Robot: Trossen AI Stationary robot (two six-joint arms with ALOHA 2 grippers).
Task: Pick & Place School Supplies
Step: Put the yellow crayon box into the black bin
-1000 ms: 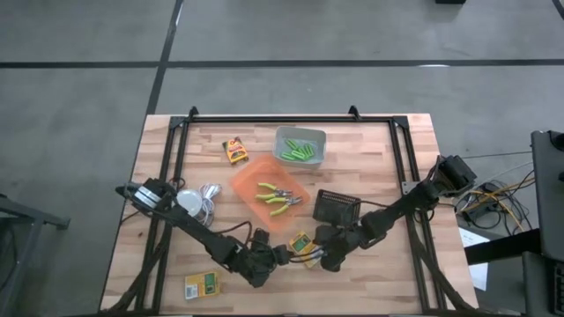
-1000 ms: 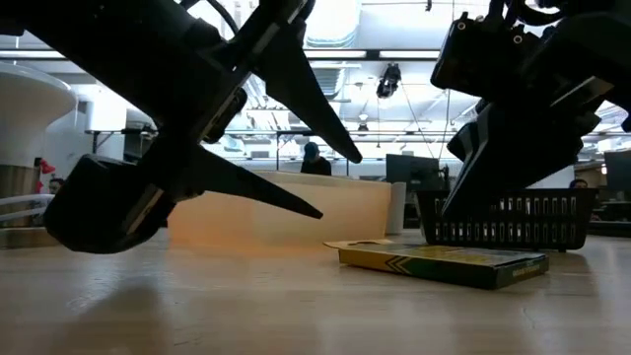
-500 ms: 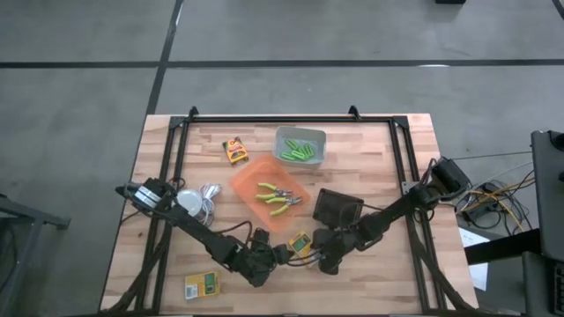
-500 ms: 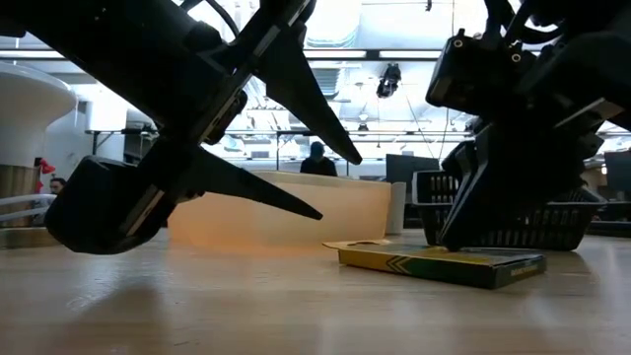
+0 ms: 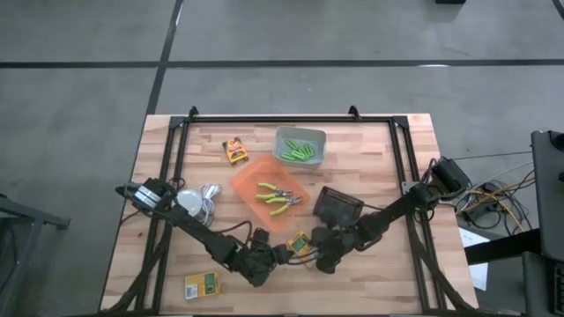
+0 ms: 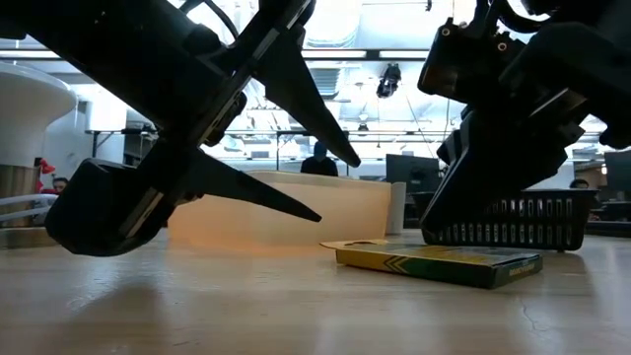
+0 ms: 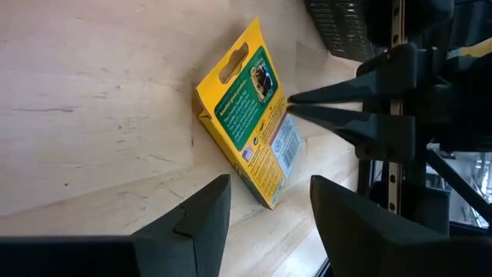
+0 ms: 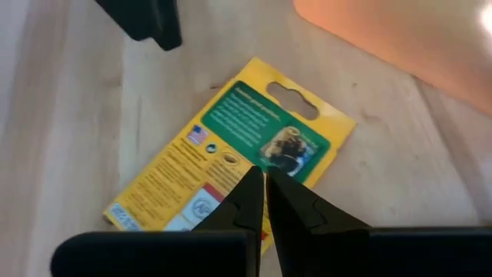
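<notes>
From the top-down camera: both arms meet at the lower middle of the frame. The left gripper [image 5: 280, 255] has its fingers about half open, pointing at a yellow-and-green box [image 5: 300, 244] lying flat on the wooden table [image 5: 388, 158]. The right gripper [image 5: 314, 253] sits right at the other side of that box, fingers pressed together. More boxes: one near the lower left [image 5: 201, 285], one toward the upper middle [image 5: 234, 151]. The orange bin [image 5: 249, 176] in the middle holds the two green-handled pliers [image 5: 277, 197], the grey bin [image 5: 301, 135] above it holds the lime-green markers [image 5: 300, 151], and a black mesh basket [image 5: 338, 208] sits just right of centre. A white round thing with coiled cable [image 5: 196, 202] is at the left.

Low camera: the box [image 6: 437, 263] lies flat right of centre. The left gripper's two dark fingers [image 6: 246, 187] fan out across the left half, clearly apart. The right arm hangs over the box's right end, with the mesh basket [image 6: 513, 219] behind it.

Left wrist camera: the box [image 7: 247, 115] sits mid-frame, the arm's own fingers [image 7: 204, 219] spread at the bottom, and the right gripper's closed tips [image 7: 296, 104] come in from the right, just at the box edge.

Right wrist camera: its closed fingers [image 8: 250, 196] hover over or touch the box [image 8: 223, 165], can't tell which. Orange bin [image 8: 407, 35] is in the upper right.
</notes>
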